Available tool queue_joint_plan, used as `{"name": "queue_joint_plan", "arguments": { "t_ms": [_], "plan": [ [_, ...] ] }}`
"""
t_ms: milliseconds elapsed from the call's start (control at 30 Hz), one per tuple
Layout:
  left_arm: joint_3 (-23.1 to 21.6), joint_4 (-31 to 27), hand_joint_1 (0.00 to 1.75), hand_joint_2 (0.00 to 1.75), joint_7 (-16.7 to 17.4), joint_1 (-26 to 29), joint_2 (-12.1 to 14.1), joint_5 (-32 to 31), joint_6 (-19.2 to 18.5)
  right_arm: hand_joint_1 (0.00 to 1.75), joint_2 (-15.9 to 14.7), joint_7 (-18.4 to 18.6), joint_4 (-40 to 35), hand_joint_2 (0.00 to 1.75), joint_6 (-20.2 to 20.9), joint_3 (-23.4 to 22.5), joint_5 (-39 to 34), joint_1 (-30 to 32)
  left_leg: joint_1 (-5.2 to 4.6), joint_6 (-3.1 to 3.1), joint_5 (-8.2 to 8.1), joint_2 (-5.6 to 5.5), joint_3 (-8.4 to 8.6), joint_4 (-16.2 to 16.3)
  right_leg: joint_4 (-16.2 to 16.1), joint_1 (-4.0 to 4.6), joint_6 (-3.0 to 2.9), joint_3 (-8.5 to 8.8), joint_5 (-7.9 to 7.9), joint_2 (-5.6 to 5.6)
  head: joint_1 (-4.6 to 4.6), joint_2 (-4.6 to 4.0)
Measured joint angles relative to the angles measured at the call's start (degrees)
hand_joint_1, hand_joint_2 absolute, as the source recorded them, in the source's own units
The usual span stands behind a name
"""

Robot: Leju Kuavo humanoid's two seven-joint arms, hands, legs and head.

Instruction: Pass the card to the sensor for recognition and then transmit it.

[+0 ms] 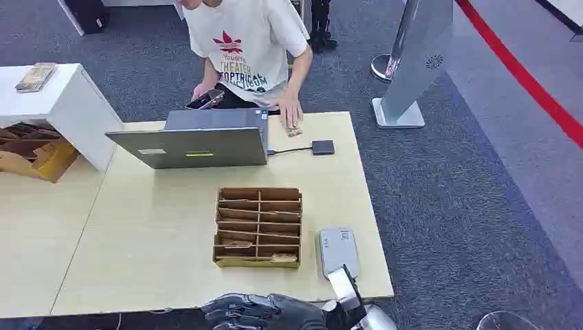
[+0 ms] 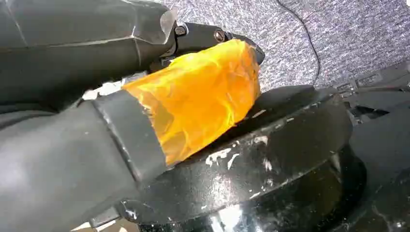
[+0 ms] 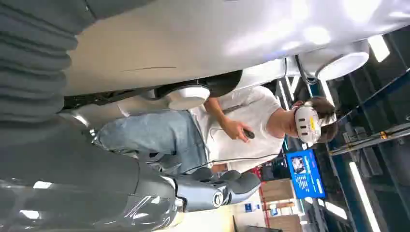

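We are at the near edge of the pale wooden table [image 1: 137, 261], and at the bottom centre of the head view a dark robot hand [image 1: 265, 311] sits just below that edge; it belongs to the right arm, and its fingers grip nothing. In the right wrist view the right hand [image 3: 212, 191] has its fingers open, and they hold nothing. The left hand [image 2: 96, 130] hangs low, its tip wrapped in orange tape, state unclear. Centre frame stands the brown cardboard divided card box [image 1: 258, 227], with small cards lying in its near compartments. Just right of it lies the flat grey rectangular sensor [image 1: 338, 251], bare on top. At upper centre a person in a white T-shirt [image 1: 247, 48] stands behind a grey laptop [image 1: 199, 141]. We judge the task barely begun: no card at the sensor yet, recognition and handover both ahead.
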Motion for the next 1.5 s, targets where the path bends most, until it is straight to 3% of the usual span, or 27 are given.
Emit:
{"name": "queue_joint_plan", "arguments": {
  "t_ms": [467, 500, 1333, 1400, 1500],
  "plan": [
    [0.0, 0.0, 0.0, 0.0, -0.04, 0.0, 0.0, 0.11, 0.0, 0.0, 0.0, 0.0, 0.0, 0.0, 0.02, 0.0, -0.02, 0.01, 0.0, 0.0, 0.0, 0.0, 0.0, 0.0, 0.0, 0.0, 0.0, 0.0, 0.0, 0.0, 0.0, 0.0],
    [0.0, 0.0, 0.0, 0.0, -0.04, 0.0, 0.0, 0.11, 0.0, 0.0, 0.0, 0.0, 0.0, 1.75, 0.02, 0.0, 0.0, 0.01, 0.0, 0.0, 0.0, 0.0, 0.0, 0.0, 0.0, 0.0, 0.0, 0.0, 0.0, 0.0, 0.0, 0.0],
    [0.0, 0.0, 0.0, 0.0, -0.04, 0.02, 0.0, 0.55, 0.0, 0.0, 0.0, 0.09, -0.02, 1.75, -2.36, 0.0, 2.6, 0.01, 0.0, 0.0, 0.0, 0.0, 0.0, 0.0, 0.0, 0.0, 0.0, 0.0, 0.0, 0.0, 0.0, 0.0],
    [0.0, 0.0, 0.0, 0.0, -0.04, 0.07, 0.0, 1.16, 0.11, 0.0, 0.02, 0.07, -0.31, 1.75, -7.07, -0.11, 6.79, -0.05, 0.0, 0.0, 0.0, 0.0, -0.01, 0.0, 0.0, 0.0, 0.0, 0.01, 0.0, 0.0, 0.0, 0.0],
    [0.04, 0.0, 0.0, 0.0, -0.04, 0.26, -0.15, 2.62, 0.63, 0.0, 0.77, -1.05, -1.77, 1.75, -22.45, -0.88, 21.38, -0.86, 0.0, 0.0, 0.01, 0.03, 0.0, 0.0, 0.0, 0.0, 0.0, 0.0, 0.01, 0.01, 0.0, 0.0]
  ]
}}
